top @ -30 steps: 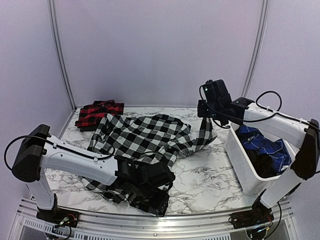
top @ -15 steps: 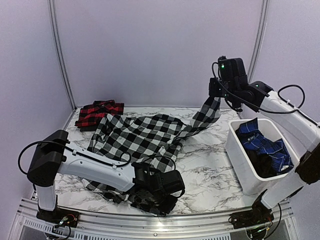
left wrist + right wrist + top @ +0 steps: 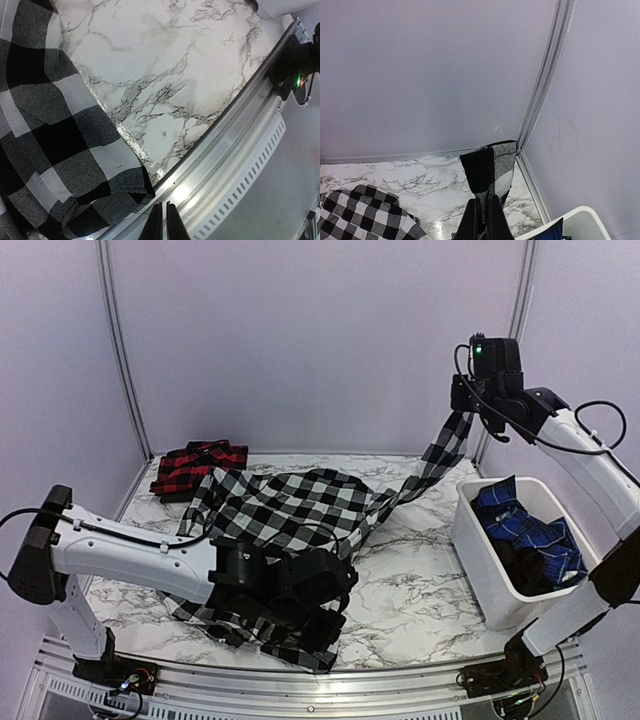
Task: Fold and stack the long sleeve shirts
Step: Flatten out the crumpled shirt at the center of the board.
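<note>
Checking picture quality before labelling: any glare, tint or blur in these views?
Top view: soft, even light with a purplish tint, only faint shadows, the black-and-white shirt clear. Left wrist: bright glare on the metal rail, shirt weave sharp. Right wrist: a shiny reflection on the marble table, the wall flat with faint scribbles.

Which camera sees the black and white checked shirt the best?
The top camera. It shows nearly the whole checked shirt spread out, with one sleeve held up by the right gripper. The left wrist camera shows only one edge of it. The right wrist camera shows the pinched sleeve end and a small patch below.
</note>
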Controlling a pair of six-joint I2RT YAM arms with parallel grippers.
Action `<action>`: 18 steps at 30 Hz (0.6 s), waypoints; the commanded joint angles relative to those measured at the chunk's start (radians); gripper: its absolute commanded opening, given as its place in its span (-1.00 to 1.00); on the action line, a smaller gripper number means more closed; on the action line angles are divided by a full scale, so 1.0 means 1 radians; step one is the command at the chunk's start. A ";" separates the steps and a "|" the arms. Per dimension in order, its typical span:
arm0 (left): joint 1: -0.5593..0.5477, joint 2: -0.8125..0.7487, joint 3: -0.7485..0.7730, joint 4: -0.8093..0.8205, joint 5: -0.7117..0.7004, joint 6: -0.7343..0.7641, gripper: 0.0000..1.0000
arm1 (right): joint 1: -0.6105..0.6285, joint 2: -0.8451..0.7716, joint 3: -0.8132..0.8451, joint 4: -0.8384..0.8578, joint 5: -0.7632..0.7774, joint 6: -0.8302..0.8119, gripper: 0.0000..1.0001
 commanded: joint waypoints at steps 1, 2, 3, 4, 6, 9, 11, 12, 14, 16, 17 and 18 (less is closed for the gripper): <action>-0.009 -0.063 -0.024 -0.029 -0.010 0.013 -0.77 | -0.042 0.013 0.084 0.016 -0.005 -0.052 -1.00; -0.009 -0.077 -0.030 -0.033 -0.023 0.005 -0.64 | -0.051 0.020 0.094 0.015 -0.005 -0.059 -1.00; -0.007 -0.091 -0.032 -0.041 -0.042 -0.006 -0.51 | -0.059 0.026 0.103 0.015 -0.008 -0.064 -1.00; -0.005 -0.103 -0.037 -0.051 -0.064 -0.019 -0.43 | -0.068 0.030 0.110 0.014 -0.010 -0.069 -1.00; 0.003 -0.128 -0.050 -0.082 -0.118 -0.035 -0.27 | -0.079 0.034 0.118 0.013 -0.021 -0.071 -1.00; 0.027 -0.153 -0.102 -0.097 -0.161 -0.058 -0.09 | -0.081 0.038 0.122 0.016 -0.037 -0.068 -1.00; 0.051 -0.165 -0.144 -0.098 -0.181 -0.075 -0.04 | -0.081 0.042 0.123 0.015 -0.050 -0.062 -1.00; 0.062 -0.168 -0.165 -0.096 -0.193 -0.084 -0.01 | -0.081 0.043 0.123 0.015 -0.054 -0.061 -1.00; 0.080 -0.165 -0.199 -0.092 -0.195 -0.091 -0.01 | -0.081 0.044 0.121 0.013 -0.059 -0.056 -1.00; 0.083 -0.152 -0.209 -0.080 -0.188 -0.083 -0.01 | -0.081 0.042 0.118 0.014 -0.062 -0.054 -1.00; 0.083 -0.147 -0.211 -0.072 -0.185 -0.080 -0.02 | -0.081 0.042 0.115 0.014 -0.065 -0.054 -1.00; 0.083 -0.143 -0.210 -0.063 -0.177 -0.076 -0.04 | -0.081 0.042 0.115 0.014 -0.067 -0.053 -1.00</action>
